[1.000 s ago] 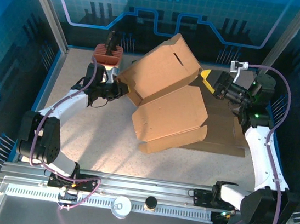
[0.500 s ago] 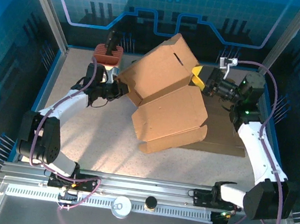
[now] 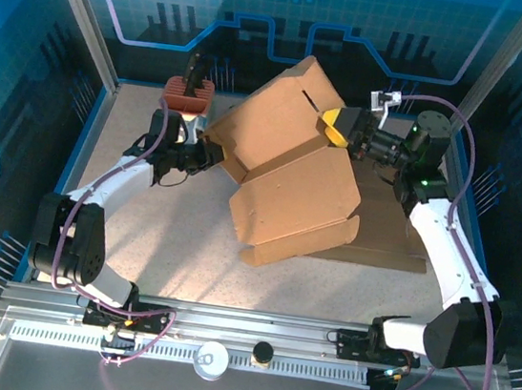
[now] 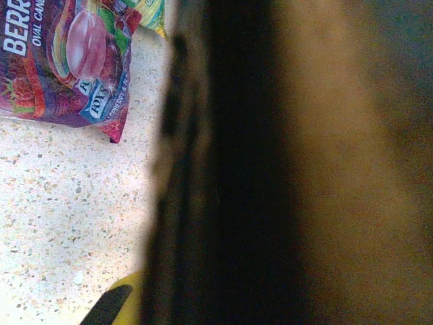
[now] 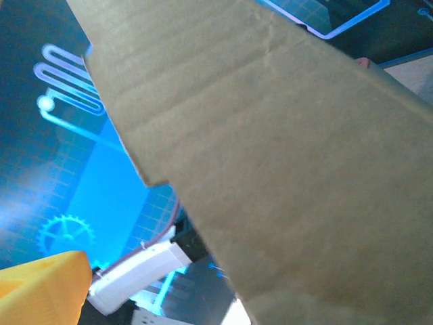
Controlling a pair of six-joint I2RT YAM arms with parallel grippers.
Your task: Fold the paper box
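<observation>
The brown paper box [image 3: 290,160] stands half-formed mid-table. Its slotted panel [image 3: 291,112] is tilted up toward the back, and a wide flap [image 3: 298,205] slopes down toward the front. My left gripper [image 3: 210,158] is at the box's left edge, shut on the cardboard; in the left wrist view the dark cardboard [image 4: 270,176] runs close past one yellow finger [image 4: 125,305]. My right gripper [image 3: 335,128] has yellow fingers and is at the raised panel's right edge, jaws open. In the right wrist view the panel [image 5: 291,149] looms over one yellow finger [image 5: 40,284].
A flat cardboard sheet [image 3: 394,241] lies under the box at the right. A reddish-brown object [image 3: 187,97] stands at the back left, and a colourful candy bag [image 4: 67,61] lies beside the left gripper. The speckled table [image 3: 170,231] is bare toward the front left. Enclosure walls ring the table.
My right arm has swung left and back, bringing its yellow fingers from clear of the box up to the raised panel's right edge. The left arm and the box have stayed put.
</observation>
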